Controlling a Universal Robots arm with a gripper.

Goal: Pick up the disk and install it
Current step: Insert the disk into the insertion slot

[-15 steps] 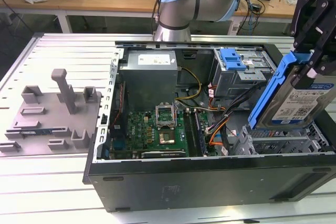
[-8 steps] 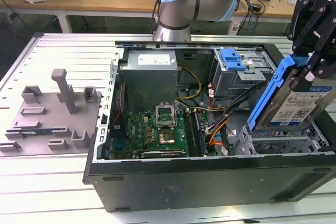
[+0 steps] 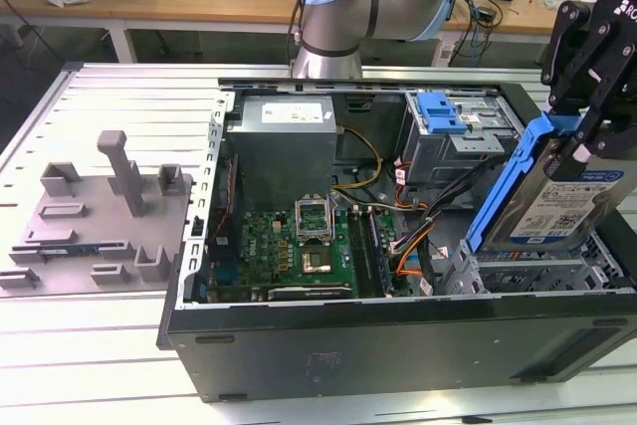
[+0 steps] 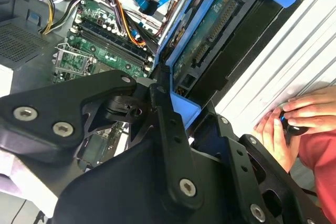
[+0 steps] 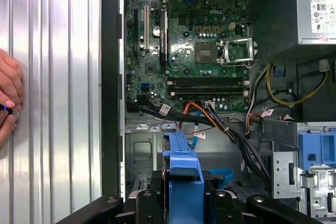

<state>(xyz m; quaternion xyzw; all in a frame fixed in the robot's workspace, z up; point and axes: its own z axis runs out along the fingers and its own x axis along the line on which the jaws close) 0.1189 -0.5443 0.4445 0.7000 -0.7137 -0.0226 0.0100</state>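
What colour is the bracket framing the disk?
Bright blue; the disk and bracket show best in the exterior view.

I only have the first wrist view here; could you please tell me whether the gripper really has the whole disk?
Observer: Yes. In the exterior view the gripper is shut on the disk, and you can see the silver body and printed label seated in the blue carrier.
Operator: Thank you. How does it sit relative to the case?
Observer: It hangs tilted, with its lower end down by the metal drive cage at the exterior view's right. I cannot tell whether they touch.
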